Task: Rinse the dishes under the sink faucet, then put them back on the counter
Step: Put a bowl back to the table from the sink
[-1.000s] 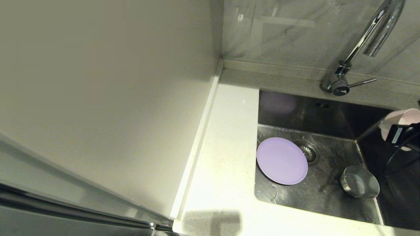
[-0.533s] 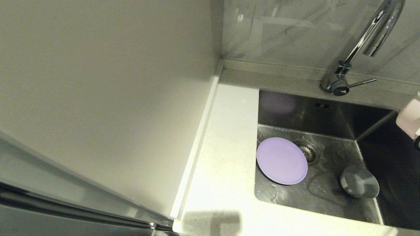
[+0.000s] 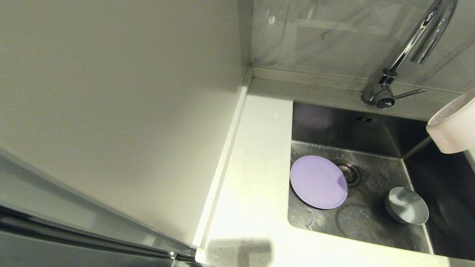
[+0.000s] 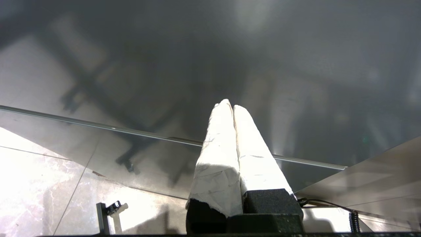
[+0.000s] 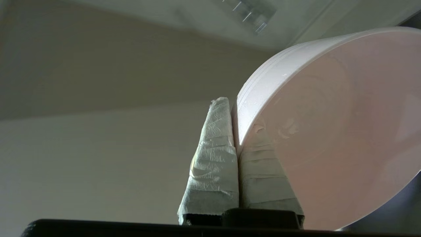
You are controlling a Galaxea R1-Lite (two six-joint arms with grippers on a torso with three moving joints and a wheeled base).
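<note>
A: Where is the small pale pink bowl (image 3: 453, 126) seen?

B: It is held tilted in the air at the right edge of the head view, above the right side of the square stainless steel sink (image 3: 371, 128). In the right wrist view, its rim is pinched between the tape-wrapped fingers (image 5: 212, 154) of the right gripper (image 5: 233, 113), one finger outside the wall and one inside.

A: And what is left in the basin?

B: A flat round lilac plate (image 3: 318, 181) is seen on the sink floor against the left wall, its edge just beside the round drain strainer (image 3: 349, 172). A small pale blue-grey bowl (image 3: 406, 210) is lying tilted on the floor toward the right, well apart from the plate.

A: The tap?

B: The tall curved chrome gooseneck faucet (image 3: 421, 40) is seen behind the sink, its thin lever pointing right. No water can be made out at its spout.

A: The other arm?

B: The left gripper (image 4: 232, 108) is shown only in its wrist view, away from the white speckled stone desk (image 3: 252, 178), fingers pressed together on nothing.
</note>
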